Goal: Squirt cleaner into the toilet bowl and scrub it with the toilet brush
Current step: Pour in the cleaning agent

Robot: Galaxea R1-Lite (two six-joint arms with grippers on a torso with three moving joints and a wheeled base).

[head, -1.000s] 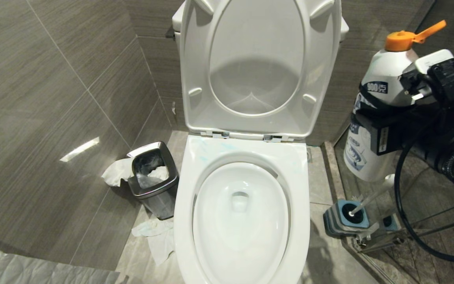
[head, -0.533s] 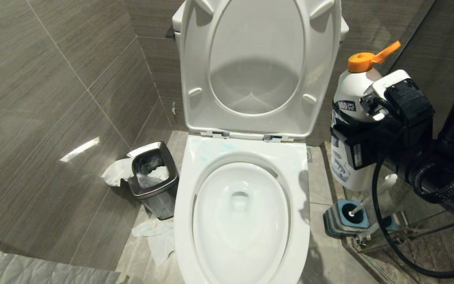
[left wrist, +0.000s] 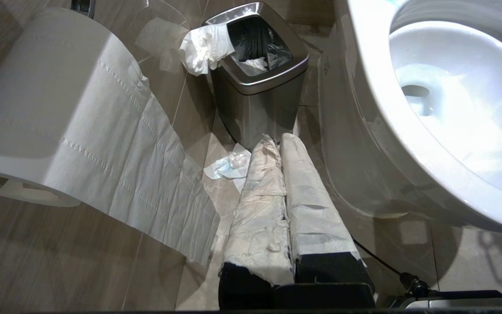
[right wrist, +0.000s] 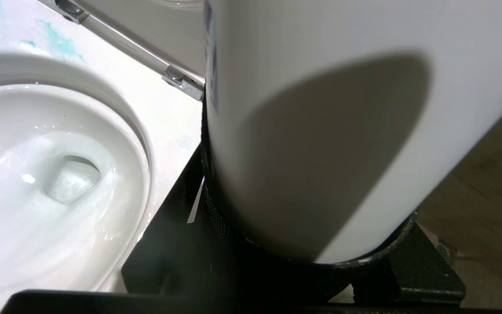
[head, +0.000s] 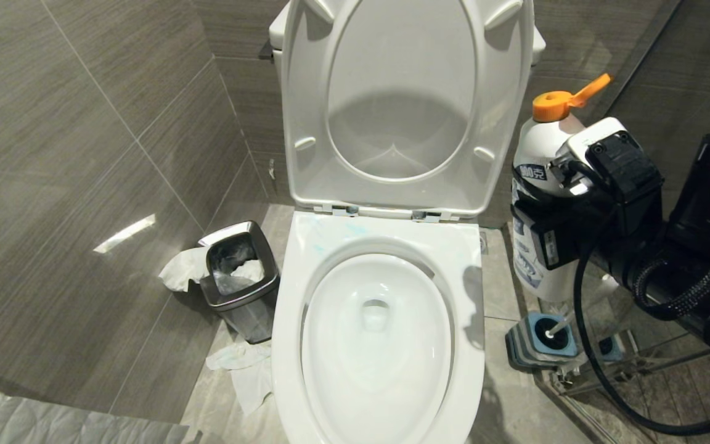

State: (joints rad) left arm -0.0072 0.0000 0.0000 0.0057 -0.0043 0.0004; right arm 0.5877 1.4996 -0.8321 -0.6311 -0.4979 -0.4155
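Note:
The white toilet bowl [head: 376, 394] stands in the middle with its seat and lid [head: 401, 92] raised. Thin teal cleaner smears [head: 346, 229] mark the back rim. My right gripper [head: 537, 231] is shut on a white cleaner bottle [head: 543, 145] with an orange flip cap, held upright just right of the bowl. In the right wrist view the bottle [right wrist: 320, 109] fills the frame, with the bowl [right wrist: 37, 196] beside it. The toilet brush [head: 561, 322] stands in its blue holder [head: 540, 339] on the floor below. My left gripper [left wrist: 278, 140] is shut, paper-wrapped, low beside the bowl [left wrist: 364, 87].
A small steel waste bin [head: 239, 280] with tissue stands left of the toilet. Crumpled paper [head: 247, 370] lies on the floor there. A toilet paper roll [left wrist: 50, 100] hangs near the left arm. A glass partition [head: 669, 382] and a black cable [head: 583, 345] crowd the right side.
My right gripper has carried the bottle leftward, closer to the toilet's right side, and lower in the head view. Nothing else has moved.

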